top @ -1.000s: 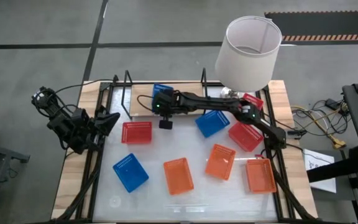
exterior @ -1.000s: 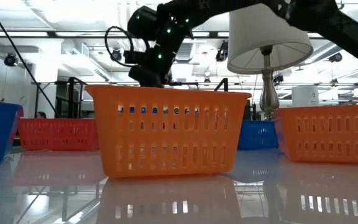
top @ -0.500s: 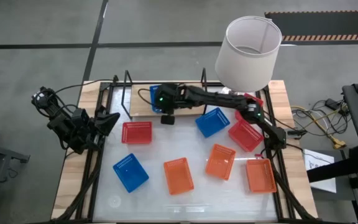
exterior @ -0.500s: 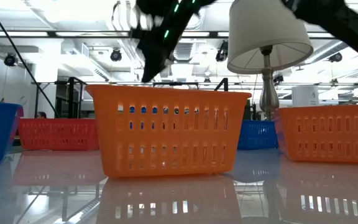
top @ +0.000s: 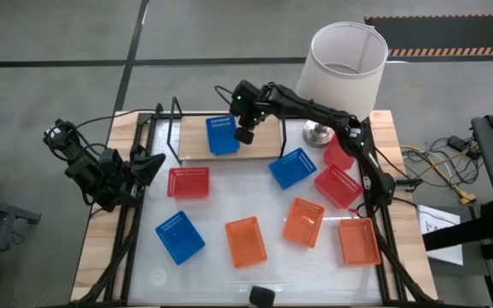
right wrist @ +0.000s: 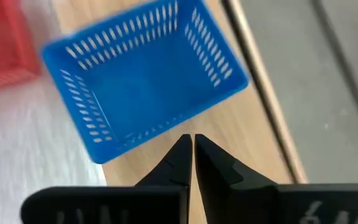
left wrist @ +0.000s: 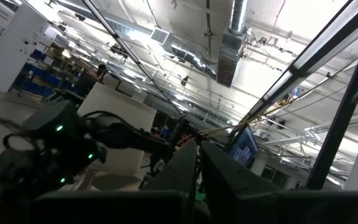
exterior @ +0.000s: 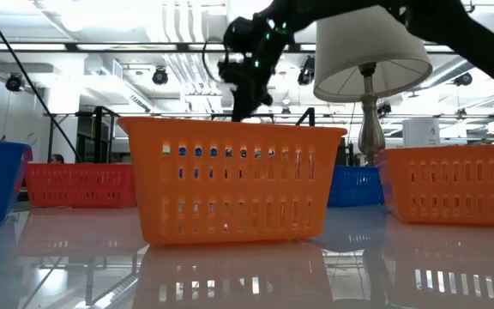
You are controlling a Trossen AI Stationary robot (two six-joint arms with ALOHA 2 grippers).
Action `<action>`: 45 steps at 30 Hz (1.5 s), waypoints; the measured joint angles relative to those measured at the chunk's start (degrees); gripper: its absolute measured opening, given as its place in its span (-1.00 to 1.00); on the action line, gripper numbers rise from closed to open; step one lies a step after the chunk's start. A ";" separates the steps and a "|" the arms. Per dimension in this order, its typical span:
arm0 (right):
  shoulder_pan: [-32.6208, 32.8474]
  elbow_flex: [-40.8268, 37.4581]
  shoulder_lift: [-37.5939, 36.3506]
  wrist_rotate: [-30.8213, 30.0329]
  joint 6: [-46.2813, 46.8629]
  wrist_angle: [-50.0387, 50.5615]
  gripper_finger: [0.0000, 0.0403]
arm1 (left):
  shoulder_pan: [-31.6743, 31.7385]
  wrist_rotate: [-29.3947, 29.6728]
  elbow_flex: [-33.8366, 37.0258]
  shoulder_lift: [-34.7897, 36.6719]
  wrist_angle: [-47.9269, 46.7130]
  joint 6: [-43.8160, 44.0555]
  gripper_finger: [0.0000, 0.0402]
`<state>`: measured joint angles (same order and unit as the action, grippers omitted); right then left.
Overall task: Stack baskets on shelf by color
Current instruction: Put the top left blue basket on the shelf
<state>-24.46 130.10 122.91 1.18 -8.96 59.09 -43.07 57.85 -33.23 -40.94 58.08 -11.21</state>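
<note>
One blue basket (top: 222, 135) sits on the shelf (top: 193, 137) at the far edge of the table (top: 255, 269), probably placed at the shelf's middle-left so the other blue ones can go on top of it. The right gripper (top: 245, 135) hangs just beside this basket, above the wood, with its fingers closed together and holding nothing. I judge that the first basket is delivered and eight are not yet sorted. On the tabletop there are two more blue baskets (top: 179, 237), three red (top: 188, 182) and three orange (top: 246, 241), spread apart. The left gripper (top: 148, 165) waits at the left edge, with its fingers pressed together. A lamp (top: 342, 64) stands at the far right corner.
</note>
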 joint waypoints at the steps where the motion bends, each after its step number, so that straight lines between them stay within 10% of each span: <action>1: 0.00 -0.12 0.53 0.03 -0.04 0.03 -0.95 | 0.00 0.03 0.00 0.12 0.01 -0.08 -0.97; 45: 2.35 0.04 10.48 0.34 5.51 -19.51 -0.96 | 0.00 0.19 0.00 1.36 0.00 -1.67 -0.97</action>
<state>-22.11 130.14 133.40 1.52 -3.45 39.58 -43.07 58.05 -33.23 -39.57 58.08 -12.88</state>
